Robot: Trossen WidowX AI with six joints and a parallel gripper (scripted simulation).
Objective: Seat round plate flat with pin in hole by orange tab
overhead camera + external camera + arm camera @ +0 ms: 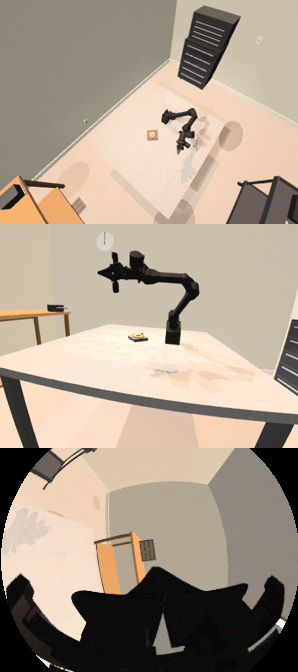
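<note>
The round plate, a white and orange disc (149, 137) (134, 335), sits on the dark square base (148, 139) (140, 340) near the arm's foot. Its small orange tab (142, 333) stands up at the right side of the plate in the exterior view. The pin and the hole are too small to make out, and so is any tilt of the plate. My gripper (178, 152) (99, 272) (155, 570) is shut and empty, high above the table and well away from the plate. The wrist view shows no clear part of the plate.
The table (131, 147) (98, 355) carries the base and the arm's green-black foot (165, 116) (172, 333). A dark drawer cabinet (206, 46) (289, 355) stands beyond the table. An orange bench (55, 206) (19, 314) and a dark bench (248, 203) stand apart from it.
</note>
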